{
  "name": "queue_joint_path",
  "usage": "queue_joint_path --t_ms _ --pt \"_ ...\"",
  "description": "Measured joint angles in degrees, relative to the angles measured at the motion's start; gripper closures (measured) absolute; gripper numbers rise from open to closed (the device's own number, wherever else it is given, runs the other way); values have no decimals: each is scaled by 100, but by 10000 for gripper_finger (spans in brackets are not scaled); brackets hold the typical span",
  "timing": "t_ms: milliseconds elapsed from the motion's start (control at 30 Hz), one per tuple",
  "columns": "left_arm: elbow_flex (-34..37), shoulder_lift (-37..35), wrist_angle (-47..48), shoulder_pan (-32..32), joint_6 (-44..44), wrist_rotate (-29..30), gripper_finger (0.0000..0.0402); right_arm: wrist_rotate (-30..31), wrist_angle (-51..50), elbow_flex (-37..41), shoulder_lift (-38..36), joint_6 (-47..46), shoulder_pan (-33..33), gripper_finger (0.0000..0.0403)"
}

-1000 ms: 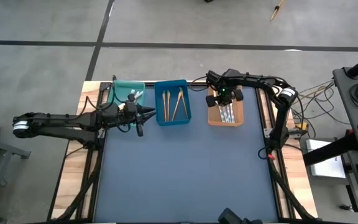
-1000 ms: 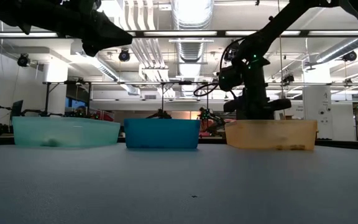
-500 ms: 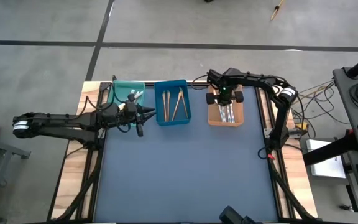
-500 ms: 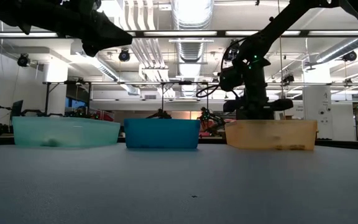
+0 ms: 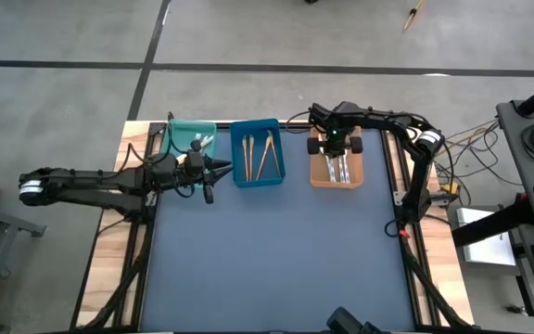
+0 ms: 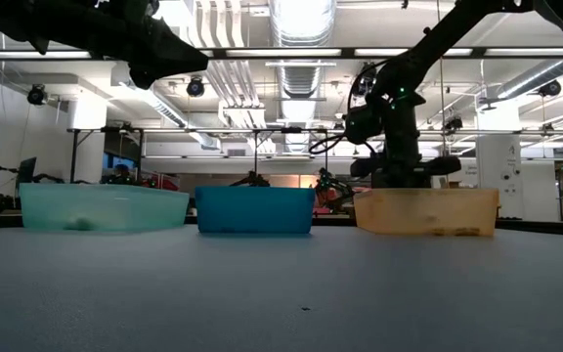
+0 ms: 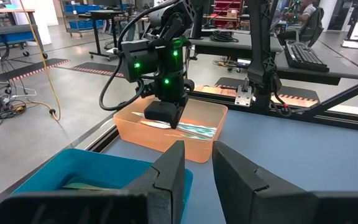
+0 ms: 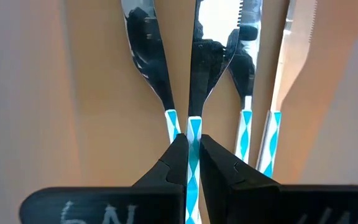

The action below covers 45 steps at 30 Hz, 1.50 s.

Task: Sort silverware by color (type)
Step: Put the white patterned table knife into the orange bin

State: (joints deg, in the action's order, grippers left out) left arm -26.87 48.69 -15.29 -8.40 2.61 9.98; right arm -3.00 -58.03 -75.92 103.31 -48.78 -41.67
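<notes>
Three trays stand along the far edge: a teal tray with cream-handled silverware, a blue tray with tan silverware, and an orange tray with blue-handled silver pieces. My right gripper points down into the orange tray, shut on one blue-handled knife. My left gripper hovers level by the blue tray's near left corner, its fingers slightly apart with nothing between them. My right gripper pinches the knife's blue-and-white handle between its two fingers, close to where the blade begins. The fingers come from above, pointing down. The knife lies level over the other pieces in the orange tray; whether it rests on them I cannot tell.
Several other blue-handled pieces lie side by side close to the held knife. The orange tray's wall faces my left arm. The wide blue mat stretches toward the near edge. Cables hang at the table's right.
My right gripper has rolled a little about its downward-pointing line above the orange tray, staying shut and in place.
</notes>
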Motion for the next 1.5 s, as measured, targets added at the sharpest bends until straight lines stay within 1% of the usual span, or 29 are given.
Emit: queue_joint_path --t_ms 700,800,1033,1133,1367,1500 --pt "0 0 -4 0 -2 0 337 9 368 96 0 -10 2 388" --pt "0 0 -7 0 -24 0 337 22 378 98 0 51 4 374" --pt "0 0 -30 0 -39 4 337 171 424 98 0 199 46 321" --pt "0 -2 -144 0 9 9 337 170 437 98 0 341 55 307" --pt "0 -2 -188 0 49 9 337 172 437 -8 -75 541 214 297" --pt "0 -2 -186 0 -2 9 337 337 435 -169 -225 595 339 301"
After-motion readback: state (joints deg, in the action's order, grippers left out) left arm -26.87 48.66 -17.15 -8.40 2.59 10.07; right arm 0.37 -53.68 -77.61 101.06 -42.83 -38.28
